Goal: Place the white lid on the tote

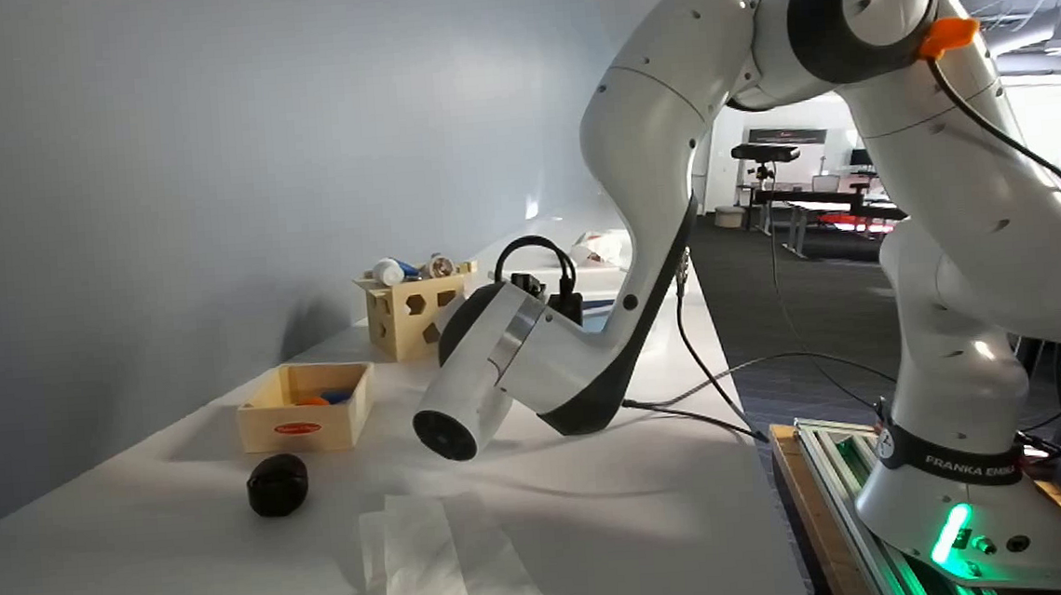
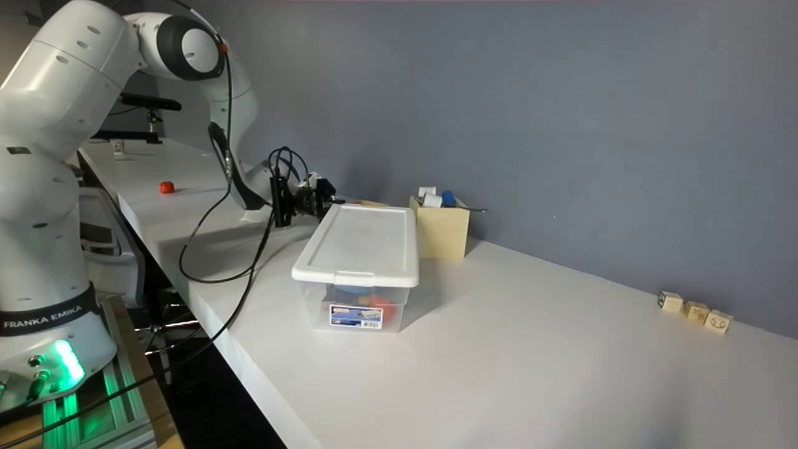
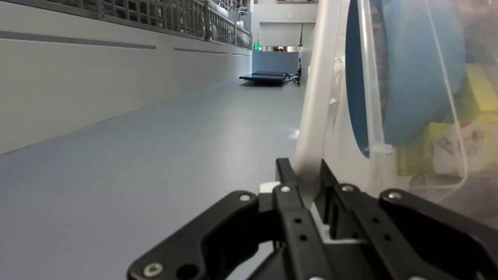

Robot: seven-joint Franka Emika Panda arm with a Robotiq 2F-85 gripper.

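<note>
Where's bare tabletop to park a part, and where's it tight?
Bare: white tabletop between the clear plastic tote and three small wooden cubes; also between the white paper sheets and the robot-side table edge. Tight: the tote end where the black gripper grips the white plastic lid, pale wooden box close by.

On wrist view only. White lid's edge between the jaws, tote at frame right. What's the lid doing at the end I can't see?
Observer: In an exterior view that end of the white lid reaches over the tote's wall, above the label; can't tell if it's seated.
Operator: Anything close to the tote?
Observer: A wooden box near the gray wall, with white and blue items poking out of its top.
Operator: And farther along?
Observer: Three small wooden blocks, in a row by that wall.
</note>
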